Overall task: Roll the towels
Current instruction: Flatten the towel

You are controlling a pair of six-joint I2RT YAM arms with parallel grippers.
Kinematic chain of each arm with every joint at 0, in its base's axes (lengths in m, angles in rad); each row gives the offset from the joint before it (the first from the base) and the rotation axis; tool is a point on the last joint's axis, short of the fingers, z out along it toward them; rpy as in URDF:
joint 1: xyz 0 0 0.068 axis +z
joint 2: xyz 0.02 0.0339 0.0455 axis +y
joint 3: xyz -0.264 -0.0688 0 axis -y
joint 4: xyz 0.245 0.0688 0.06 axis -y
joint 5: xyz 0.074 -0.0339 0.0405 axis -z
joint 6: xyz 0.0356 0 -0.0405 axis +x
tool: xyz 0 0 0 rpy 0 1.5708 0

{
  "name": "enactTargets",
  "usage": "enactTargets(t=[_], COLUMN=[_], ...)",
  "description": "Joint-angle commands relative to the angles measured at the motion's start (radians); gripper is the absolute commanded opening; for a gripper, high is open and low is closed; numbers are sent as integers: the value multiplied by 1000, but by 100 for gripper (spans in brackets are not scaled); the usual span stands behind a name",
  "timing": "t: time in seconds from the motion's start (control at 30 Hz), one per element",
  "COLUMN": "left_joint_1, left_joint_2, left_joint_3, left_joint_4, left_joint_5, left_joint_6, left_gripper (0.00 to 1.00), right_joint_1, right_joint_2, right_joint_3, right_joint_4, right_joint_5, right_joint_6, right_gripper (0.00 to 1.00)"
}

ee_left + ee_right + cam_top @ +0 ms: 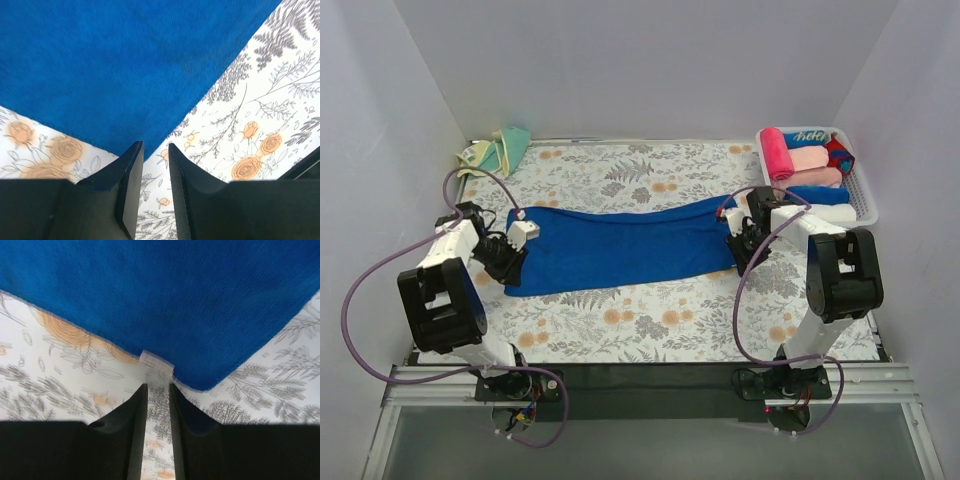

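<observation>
A royal blue towel [620,245] lies flat as a long strip across the floral table cover. My left gripper [515,252] sits low at its left end. In the left wrist view the towel's corner [125,65] lies just beyond the left gripper [155,146], whose jaws stand a little apart with nothing between them. My right gripper [736,246] is at the right end. In the right wrist view the right gripper [158,385] is narrowly open just short of the towel's edge [175,295] and its white label [156,361]. A pale yellow and green towel [496,151] lies crumpled at the back left corner.
A white basket [863,195] at the back right holds several rolled towels, pink [777,151] among them. White walls close in the table on three sides. The floral cover [620,320] runs from the towel to the near edge.
</observation>
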Motion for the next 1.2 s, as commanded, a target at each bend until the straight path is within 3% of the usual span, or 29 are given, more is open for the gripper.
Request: enactTargets(t=[0.0,0.2,0.3,0.47,0.7,0.87,1.0,1.17], left_joint_1=[13,31,40,43,43,43,45,63], left_joint_2=[-34,34,44,36,51,53,64,90], left_joint_3=[-56,-127,-137,-133,-116,-96,-73,-84], left_joint_4=[23,138,154,149,145,136,125,140], left_joint_5=[-50,-147,-167,-159,-150,-136,-128,-144], left_joint_6=[37,22,31,39,16,5,-13,-4], left_gripper=[25,22,21,21,20,20,20,16], right_joint_1=[7,7,7,7,7,7,16,16], right_joint_2=[28,-41,-87,-205,-92,8,67,28], right_joint_3=[-94,-206,-232,-150,18,36,12,-118], right_joint_4=[59,51,12,5,70,128,145,139], right_joint_5=[66,117,118,37,-15,-1,20,132], right_joint_6=[-20,-38,-57,-22,72,89,86,40], right_gripper=[25,24,18,18,20,20,19,18])
